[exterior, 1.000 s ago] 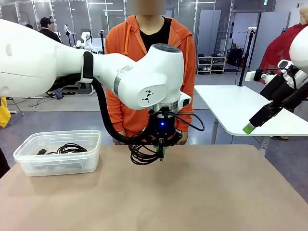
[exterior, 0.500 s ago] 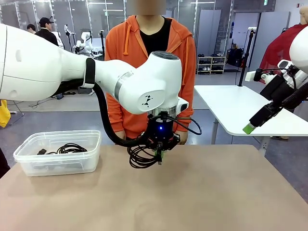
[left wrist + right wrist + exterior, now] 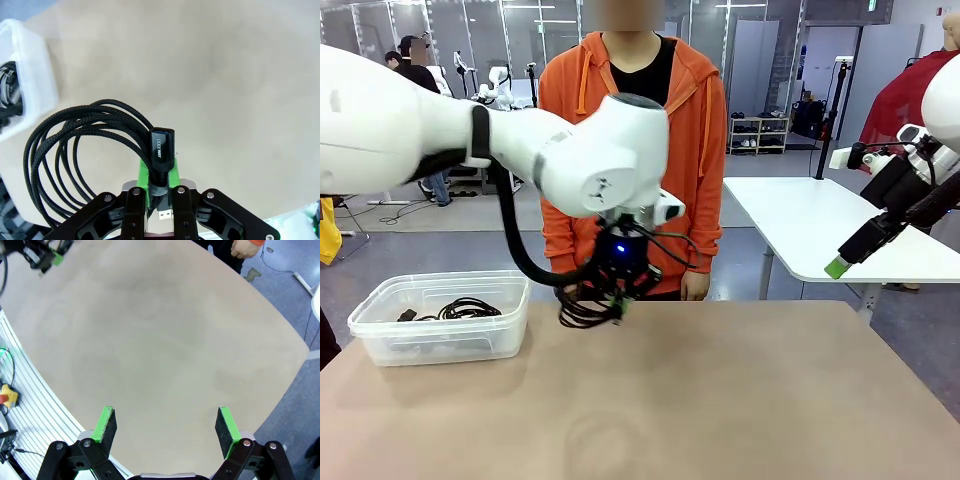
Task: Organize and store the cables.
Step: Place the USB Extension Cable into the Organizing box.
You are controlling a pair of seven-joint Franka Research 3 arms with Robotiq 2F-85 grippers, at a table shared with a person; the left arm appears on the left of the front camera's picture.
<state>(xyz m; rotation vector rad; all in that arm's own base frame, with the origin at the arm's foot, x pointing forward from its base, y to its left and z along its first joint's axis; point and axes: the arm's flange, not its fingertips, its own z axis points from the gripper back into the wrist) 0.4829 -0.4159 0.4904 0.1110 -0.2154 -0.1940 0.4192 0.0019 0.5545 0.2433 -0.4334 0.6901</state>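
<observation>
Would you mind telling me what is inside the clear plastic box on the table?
The box holds coiled black cables, one with a plug end. The frosted walls hide how many there are.

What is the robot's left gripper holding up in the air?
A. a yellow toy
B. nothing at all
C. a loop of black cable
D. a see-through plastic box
C: the left gripper is shut on the plug end of a coiled black cable, which hangs from it above the table, beside the clear box.
</observation>
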